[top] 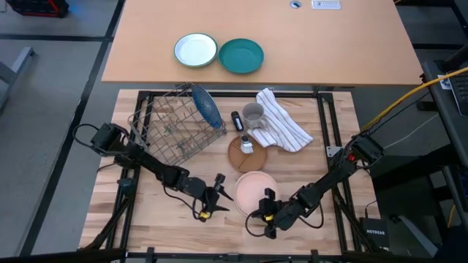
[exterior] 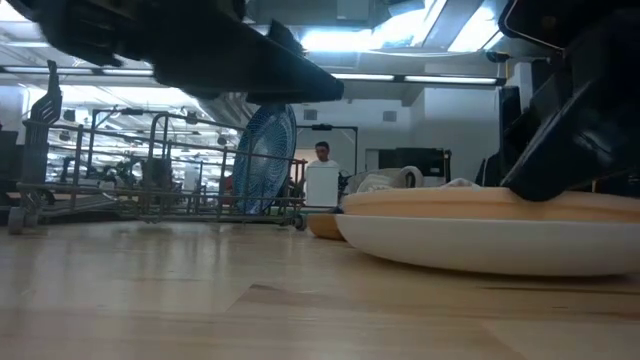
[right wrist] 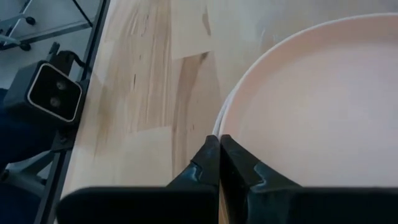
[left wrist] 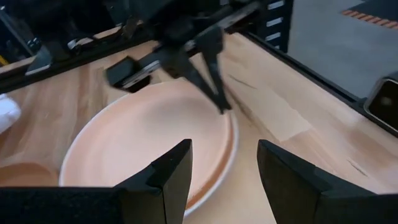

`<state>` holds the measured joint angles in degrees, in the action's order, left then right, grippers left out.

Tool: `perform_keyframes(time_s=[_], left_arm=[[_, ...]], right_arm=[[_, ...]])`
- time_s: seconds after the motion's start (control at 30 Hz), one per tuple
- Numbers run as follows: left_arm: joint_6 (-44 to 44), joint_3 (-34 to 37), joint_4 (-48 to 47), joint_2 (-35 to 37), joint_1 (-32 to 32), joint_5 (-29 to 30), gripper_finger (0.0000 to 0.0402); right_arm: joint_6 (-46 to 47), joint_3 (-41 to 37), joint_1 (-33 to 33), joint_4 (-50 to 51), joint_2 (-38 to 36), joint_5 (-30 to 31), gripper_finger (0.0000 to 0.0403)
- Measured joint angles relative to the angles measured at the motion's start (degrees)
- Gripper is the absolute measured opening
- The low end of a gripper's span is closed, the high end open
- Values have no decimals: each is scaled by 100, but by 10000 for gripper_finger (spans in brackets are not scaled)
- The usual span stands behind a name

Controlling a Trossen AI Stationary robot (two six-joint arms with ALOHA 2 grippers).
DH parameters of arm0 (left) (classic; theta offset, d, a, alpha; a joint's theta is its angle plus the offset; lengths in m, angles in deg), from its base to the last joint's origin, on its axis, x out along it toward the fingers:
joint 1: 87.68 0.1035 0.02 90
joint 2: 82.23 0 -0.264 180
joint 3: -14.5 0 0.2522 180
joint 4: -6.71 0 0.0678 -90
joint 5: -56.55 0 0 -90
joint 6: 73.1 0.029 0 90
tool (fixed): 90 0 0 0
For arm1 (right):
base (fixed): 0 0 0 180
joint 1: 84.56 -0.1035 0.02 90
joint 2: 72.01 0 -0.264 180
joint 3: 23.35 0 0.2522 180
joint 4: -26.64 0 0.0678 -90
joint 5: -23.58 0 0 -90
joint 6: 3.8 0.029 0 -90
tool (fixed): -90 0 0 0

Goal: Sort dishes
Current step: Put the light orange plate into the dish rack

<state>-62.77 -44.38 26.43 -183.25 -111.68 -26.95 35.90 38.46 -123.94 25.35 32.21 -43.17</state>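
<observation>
The pale salmon-pink plate (top: 256,186) lies flat on the wooden table, near its near edge. My right gripper (top: 268,199) is at its near rim, fingers shut there. My left gripper (top: 221,191) is partly open, just left of the plate, and its fingers (left wrist: 171,174) stand well above the left rim without touching it. The brown wooden plate (top: 247,153) lies behind the pink one with a small shaker on it. The dark blue dotted plate (top: 207,106) stands on edge in the wire rack (top: 172,124). My right gripper (right wrist: 219,152) is shut at the pink plate's near rim (right wrist: 217,132), with nothing between its fingers. The fingers slant down at it from the near right. The plate rests flat on the table (right wrist: 155,93).
A grey mug (top: 252,115) and a striped towel (top: 281,123) lie right of the rack. A white green-rimmed plate (top: 195,50) and a teal plate (top: 241,55) sit on the far tabletop. Bare wood lies at the near left (top: 146,212). A person (exterior: 322,152) stands far behind.
</observation>
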Motion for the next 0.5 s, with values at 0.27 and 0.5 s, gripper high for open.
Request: perform_keyframes(time_s=[0.27, 0.5], left_arm=[[320, 0, -36, -7, -156, -16, 172], [570, -2, 1, -509, -154, -13, 172]], right_arm=[[-121, 2, 0, -160, 0, 281, 4], [-122, 2, 0, -162, -2, 289, 4]])
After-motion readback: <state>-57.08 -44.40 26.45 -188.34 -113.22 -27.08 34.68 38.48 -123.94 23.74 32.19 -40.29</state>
